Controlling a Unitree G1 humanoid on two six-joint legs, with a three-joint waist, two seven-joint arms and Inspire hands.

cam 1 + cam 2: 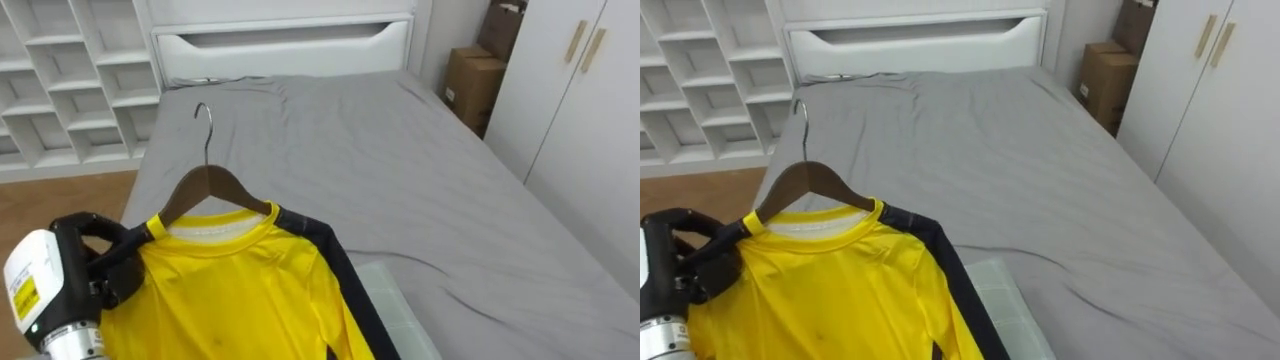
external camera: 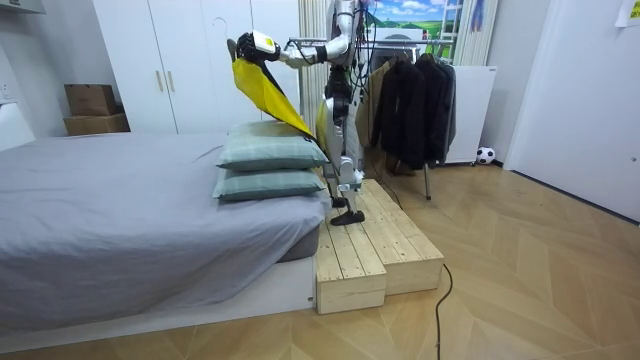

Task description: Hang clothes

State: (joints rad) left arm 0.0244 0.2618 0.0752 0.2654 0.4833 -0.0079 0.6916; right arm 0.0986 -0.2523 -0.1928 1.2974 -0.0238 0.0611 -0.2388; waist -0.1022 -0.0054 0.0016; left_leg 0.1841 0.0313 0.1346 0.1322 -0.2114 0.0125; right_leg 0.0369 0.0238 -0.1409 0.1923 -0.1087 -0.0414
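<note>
A yellow long-sleeved shirt (image 1: 240,290) with dark sleeve stripes hangs on a wooden hanger (image 1: 205,185) with a metal hook (image 1: 205,115). My left hand (image 1: 95,255), at the lower left, is curled round the hanger's left end and the shirt's shoulder there. In the room view the same hand (image 2: 250,45) holds the shirt (image 2: 262,90) up at chest height over the foot of the bed. The hanger's hook points up and hangs on nothing.
I stand on a wooden step platform (image 2: 370,245) at the foot of a grey bed (image 1: 400,170), with two green pillows (image 2: 270,155) on it. Behind me a rack holds dark clothes (image 2: 410,95). White shelves (image 1: 60,80), cardboard boxes (image 1: 472,85) and a wardrobe (image 1: 570,90) flank the bed.
</note>
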